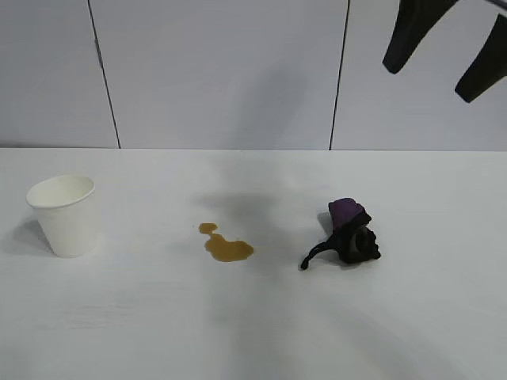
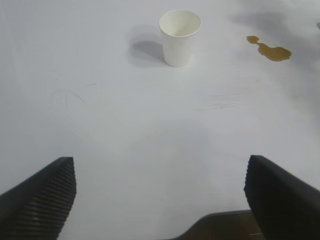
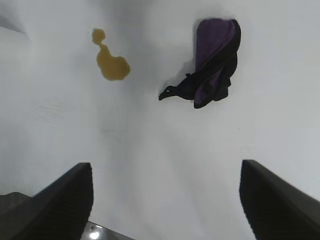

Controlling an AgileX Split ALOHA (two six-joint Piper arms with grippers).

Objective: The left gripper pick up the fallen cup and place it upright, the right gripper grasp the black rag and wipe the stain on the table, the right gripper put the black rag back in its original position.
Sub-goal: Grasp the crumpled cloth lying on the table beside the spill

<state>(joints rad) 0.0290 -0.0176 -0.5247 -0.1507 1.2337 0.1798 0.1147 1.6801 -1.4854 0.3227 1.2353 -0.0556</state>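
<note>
Right gripper [image 1: 444, 59] hangs high above the table [image 1: 444, 332], its 2 fingers spread and empty, over the black rag [image 1: 351, 235] bunched just right of the stain [image 1: 227, 245]. Step 2 looks in hand: it must drop and close on the rag. Left gripper [image 2: 160, 200], released, sits back from the upright cup [image 1: 65, 214].

Cup [image 1: 65, 215] left, stain [image 1: 227, 244] middle, rag [image 1: 351, 234] right (all on table [image 1: 253, 332])
</note>
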